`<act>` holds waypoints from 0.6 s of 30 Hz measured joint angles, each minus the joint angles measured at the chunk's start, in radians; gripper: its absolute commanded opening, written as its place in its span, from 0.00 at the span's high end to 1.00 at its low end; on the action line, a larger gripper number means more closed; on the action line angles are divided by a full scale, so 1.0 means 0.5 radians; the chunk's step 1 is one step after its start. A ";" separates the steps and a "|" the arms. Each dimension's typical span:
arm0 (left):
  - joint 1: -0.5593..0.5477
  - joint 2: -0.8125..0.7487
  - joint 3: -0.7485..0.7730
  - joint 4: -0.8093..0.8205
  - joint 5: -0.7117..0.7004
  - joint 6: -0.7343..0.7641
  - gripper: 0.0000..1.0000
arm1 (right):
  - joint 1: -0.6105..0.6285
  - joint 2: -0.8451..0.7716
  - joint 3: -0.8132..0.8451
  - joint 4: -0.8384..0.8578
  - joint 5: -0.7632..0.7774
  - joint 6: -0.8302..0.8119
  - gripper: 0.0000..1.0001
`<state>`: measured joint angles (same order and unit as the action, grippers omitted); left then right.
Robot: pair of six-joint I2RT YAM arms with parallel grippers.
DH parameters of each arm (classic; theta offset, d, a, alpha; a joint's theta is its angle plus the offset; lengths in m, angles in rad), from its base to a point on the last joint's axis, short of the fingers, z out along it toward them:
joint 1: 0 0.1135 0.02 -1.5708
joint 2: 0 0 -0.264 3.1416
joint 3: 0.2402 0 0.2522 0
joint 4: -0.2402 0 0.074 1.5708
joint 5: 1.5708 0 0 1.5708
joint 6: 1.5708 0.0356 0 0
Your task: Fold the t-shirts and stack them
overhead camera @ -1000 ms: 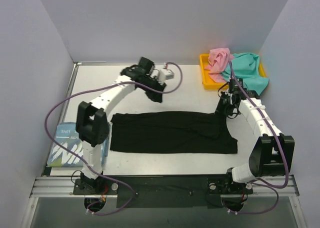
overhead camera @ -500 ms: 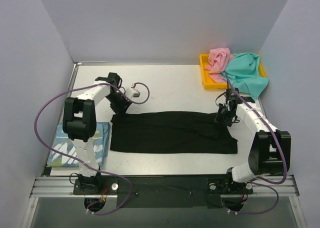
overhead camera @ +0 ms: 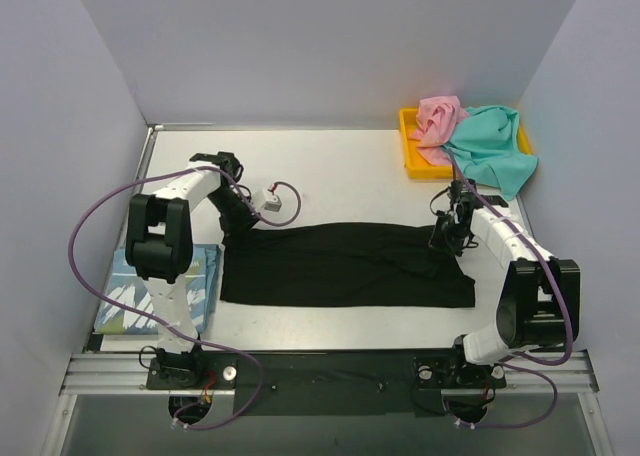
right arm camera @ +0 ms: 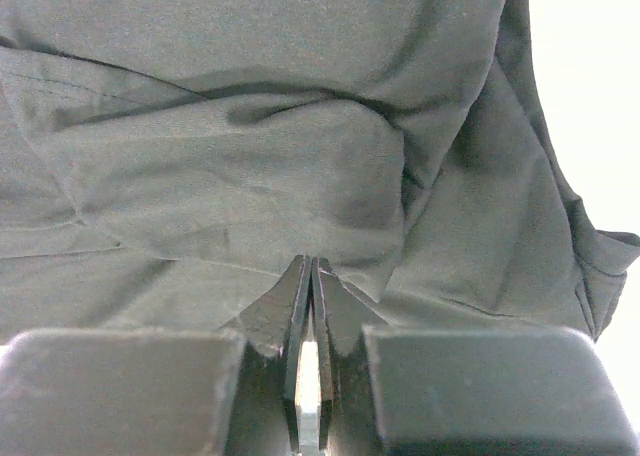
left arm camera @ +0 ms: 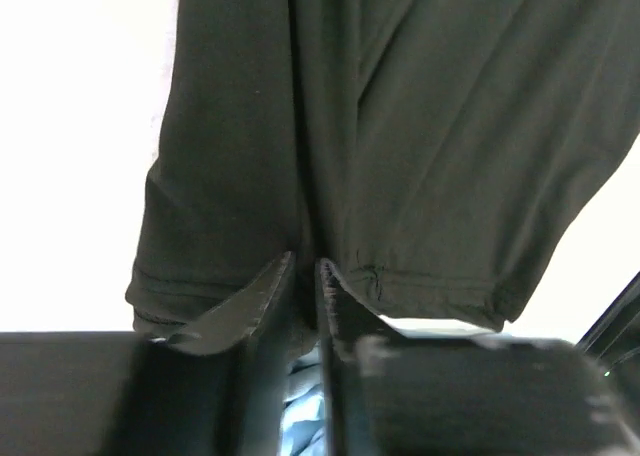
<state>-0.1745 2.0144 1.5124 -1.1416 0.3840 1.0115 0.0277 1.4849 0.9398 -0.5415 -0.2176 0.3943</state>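
Broadly, we see the white table (overhead camera: 340, 171) taken up across its middle by the black t-shirt (overhead camera: 345, 264), which lies flat as a long band running from left to right. Its right end is a little rumpled, with a soft fold raised in the cloth.

Next in size, the teal t-shirt (overhead camera: 490, 146) sits loose at the far right corner, spilling over the right and near sides of the yellow tray (overhead camera: 407, 141). The light blue t-shirt (overhead camera: 125, 301) lies folded at the near left, white lettering upward, partly hidden by the left arm and just beside the black one's left end. The pink t-shirt (overhead camera: 437, 118) is bunched in the tray, touching the teal one.

We find the left gripper (left arm camera: 303, 268) low at the far left corner of the black t-shirt. Its fingers are drawn close, with only a narrow slit between them, and the hem runs into that slit, so we read it as pinching the cloth.

We find the right gripper (right arm camera: 310, 264) at the far right corner, fingers pressed tight together, tips against the edge of the fold. Whether cloth is caught between them we cannot tell.
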 measured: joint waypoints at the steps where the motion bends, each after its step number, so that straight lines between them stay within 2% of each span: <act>1: -0.001 0.000 0.001 -0.026 0.007 0.031 0.95 | 0.000 0.000 -0.002 0.000 0.001 0.000 1.00; 3: -0.001 0.000 0.001 -0.069 0.008 0.072 1.00 | 0.000 0.000 -0.008 0.001 0.001 -0.002 1.00; 10: -0.001 -0.003 0.013 -0.078 0.020 0.065 1.00 | 0.000 0.005 -0.012 0.007 0.005 -0.006 1.00; 18: -0.020 -0.136 0.198 0.161 0.021 -0.129 1.00 | -0.002 0.159 -0.055 0.036 0.027 -0.006 1.00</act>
<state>-0.1844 1.9465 1.6112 -1.0611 0.3943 0.9470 0.0269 1.5646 0.9123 -0.5236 -0.2043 0.3912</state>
